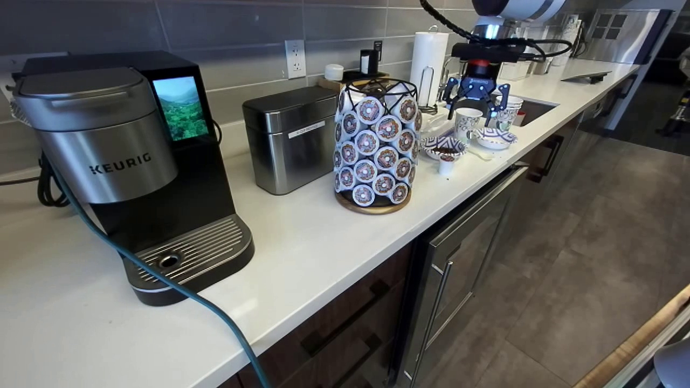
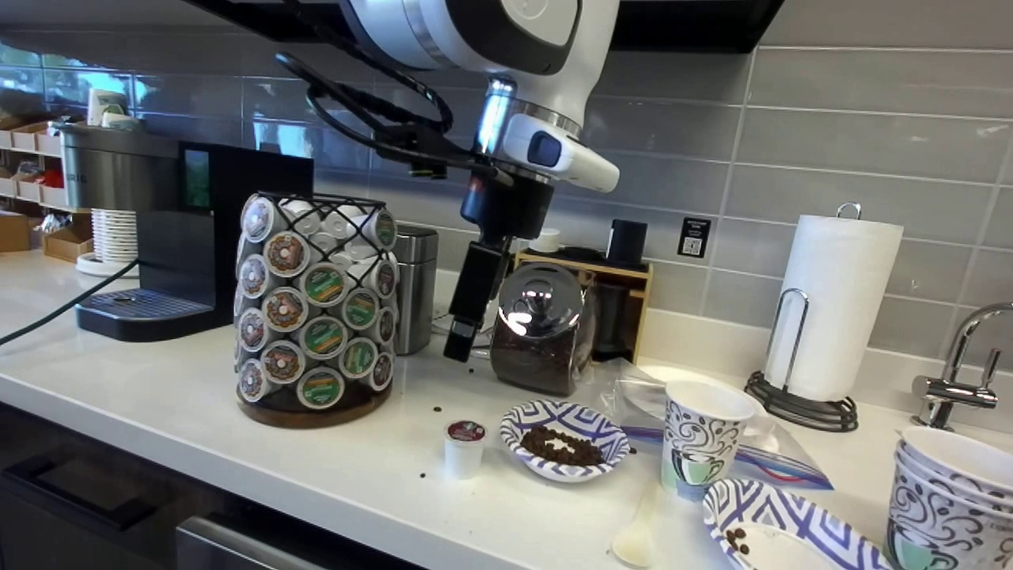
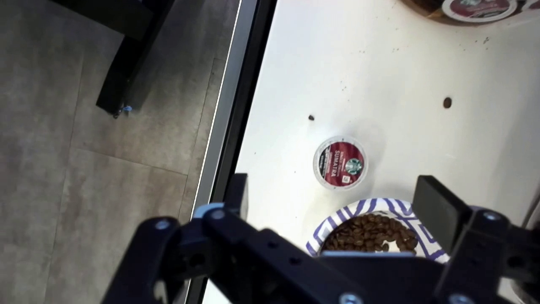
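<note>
Counted one gripper (image 3: pixel 337 200), two fingers (image 3: pixel 438 215). Below gripper, logged one loose pod (image 3: pixel 341 163) and at least one stray bean (image 3: pixel 447 102). Tallied two patterned bowls (image 2: pixel 589 416): one under gripper with beans (image 3: pixel 358 236) past counting, one farther off. Beyond the first bowl from gripper, noted one single cup (image 2: pixel 704 443), one cup stack (image 2: pixel 950 514) of at least three, one spoon (image 2: pixel 635 538). Near gripper, marked one jar (image 2: pixel 542 317) and one pod rack (image 1: pixel 372 210), with pods (image 1: pixel 367 142) too hidden for a total. Farther from gripper, recorded one steel canister (image 1: pixel 294 151), one paper-towel roll (image 2: pixel 839 309), one faucet (image 2: pixel 950 389). Well apart from gripper, listed one coffee maker (image 1: pixel 108 140) and one wall outlet (image 1: pixel 295 59).
</note>
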Motion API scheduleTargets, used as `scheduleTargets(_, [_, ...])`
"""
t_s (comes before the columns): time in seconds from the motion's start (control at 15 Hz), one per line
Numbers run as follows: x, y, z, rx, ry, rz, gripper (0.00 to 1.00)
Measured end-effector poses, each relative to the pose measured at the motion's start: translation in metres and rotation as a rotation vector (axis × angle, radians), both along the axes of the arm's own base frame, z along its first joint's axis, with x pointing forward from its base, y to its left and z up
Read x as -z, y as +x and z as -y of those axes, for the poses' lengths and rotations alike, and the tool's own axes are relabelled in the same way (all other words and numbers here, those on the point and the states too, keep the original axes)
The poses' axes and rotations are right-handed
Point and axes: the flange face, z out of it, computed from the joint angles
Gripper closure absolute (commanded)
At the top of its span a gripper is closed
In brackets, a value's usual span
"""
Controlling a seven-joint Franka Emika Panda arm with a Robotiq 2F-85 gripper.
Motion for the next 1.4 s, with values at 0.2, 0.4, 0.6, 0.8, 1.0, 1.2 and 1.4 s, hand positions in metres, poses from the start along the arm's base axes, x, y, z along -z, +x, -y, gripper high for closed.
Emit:
scheduleTargets(0.2, [0.018,0.007,0.003,-0.047,-0.078,0.021,0.00])
scheduleTargets(0.4, [0.039,0.015,0.001,-0.071,-0.094,0.045,0.00])
scheduleTargets(0.6, [0.058,0.021,0.000,-0.085,-0.102,0.070,0.00])
scheduleTargets(0.8, [0.073,0.022,-0.001,-0.091,-0.105,0.073,0.00])
scheduleTargets(1.0, [0.085,0.022,-0.001,-0.083,-0.094,0.055,0.00])
scheduleTargets(1.2, [0.094,0.021,-0.002,-0.069,-0.077,0.043,0.00])
scheduleTargets(1.4, [0.101,0.021,-0.003,-0.053,-0.059,0.034,0.00])
